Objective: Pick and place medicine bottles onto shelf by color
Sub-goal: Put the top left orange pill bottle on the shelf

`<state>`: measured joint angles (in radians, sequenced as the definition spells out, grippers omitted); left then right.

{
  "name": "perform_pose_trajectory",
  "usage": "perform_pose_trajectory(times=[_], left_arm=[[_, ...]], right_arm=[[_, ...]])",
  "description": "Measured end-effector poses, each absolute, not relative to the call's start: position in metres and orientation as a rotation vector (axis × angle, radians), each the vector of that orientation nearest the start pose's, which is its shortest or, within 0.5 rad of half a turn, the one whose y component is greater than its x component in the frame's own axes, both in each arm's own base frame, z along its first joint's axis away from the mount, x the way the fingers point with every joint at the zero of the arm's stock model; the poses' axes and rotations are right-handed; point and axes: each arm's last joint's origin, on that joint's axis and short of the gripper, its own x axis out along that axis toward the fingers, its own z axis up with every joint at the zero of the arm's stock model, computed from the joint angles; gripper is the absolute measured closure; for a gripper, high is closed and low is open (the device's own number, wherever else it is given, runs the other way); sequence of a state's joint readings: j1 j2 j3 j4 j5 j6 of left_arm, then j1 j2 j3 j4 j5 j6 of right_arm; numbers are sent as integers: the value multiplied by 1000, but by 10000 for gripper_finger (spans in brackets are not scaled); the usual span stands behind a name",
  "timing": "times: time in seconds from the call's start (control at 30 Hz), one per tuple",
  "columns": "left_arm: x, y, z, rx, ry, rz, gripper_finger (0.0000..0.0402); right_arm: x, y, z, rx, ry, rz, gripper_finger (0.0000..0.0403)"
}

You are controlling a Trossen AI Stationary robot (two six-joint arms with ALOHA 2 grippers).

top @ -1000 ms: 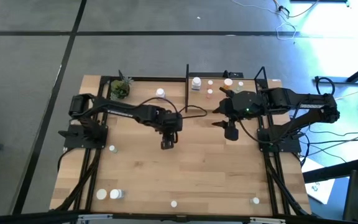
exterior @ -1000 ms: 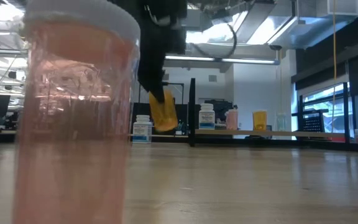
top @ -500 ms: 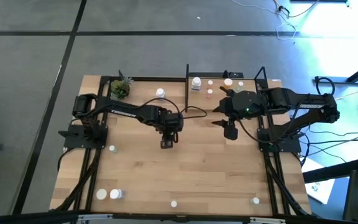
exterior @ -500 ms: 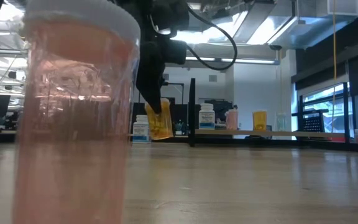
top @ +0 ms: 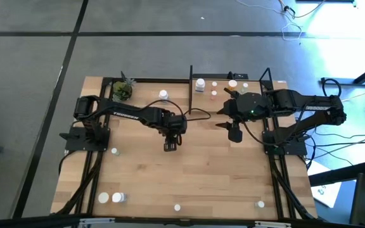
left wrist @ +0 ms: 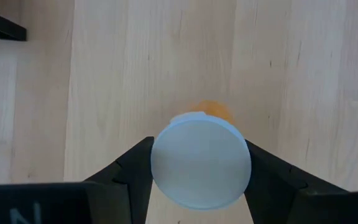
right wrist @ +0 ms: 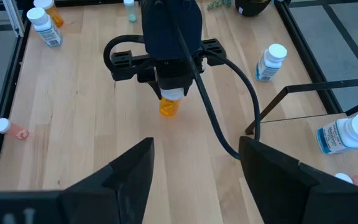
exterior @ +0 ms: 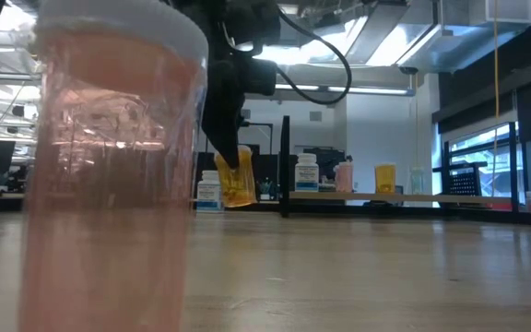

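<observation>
While the left gripper (left wrist: 199,180) holds an orange bottle (right wrist: 169,106) clamped above mid-table, the lowering step seems underway, to set it down there; the right gripper (right wrist: 194,162) waits with fingers apart.

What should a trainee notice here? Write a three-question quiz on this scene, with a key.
1. True or false: the left claw grips an orange bottle by its white cap.
2. The right claw is: A) open and empty, B) shut on a bottle.
3. Fill in: the white bottle at the rear stands beside a black ____ of the shelf.
Key: 1 true; 2 A; 3 post.
</observation>
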<state>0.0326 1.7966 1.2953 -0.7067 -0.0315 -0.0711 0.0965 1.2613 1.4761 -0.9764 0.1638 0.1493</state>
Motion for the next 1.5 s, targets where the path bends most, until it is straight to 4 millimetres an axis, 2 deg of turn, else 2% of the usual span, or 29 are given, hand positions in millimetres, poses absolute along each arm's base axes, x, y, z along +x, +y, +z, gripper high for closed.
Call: perform_pose_trajectory(times=[0.23,0.9,1.17,1.5], left_arm=[[357,11,205,-97,1202,59,214],[357,12,205,-120,1208,85,205],[351,12,203,-119,1272,89,204],[346,13,202,-142,1318,176,203]], right_arm=[[235,18,399,43,748,-120,166],[235,18,399,43,748,-120,166],[235,18,399,43,748,-120,166],[235,18,399,43,748,-120,166]])
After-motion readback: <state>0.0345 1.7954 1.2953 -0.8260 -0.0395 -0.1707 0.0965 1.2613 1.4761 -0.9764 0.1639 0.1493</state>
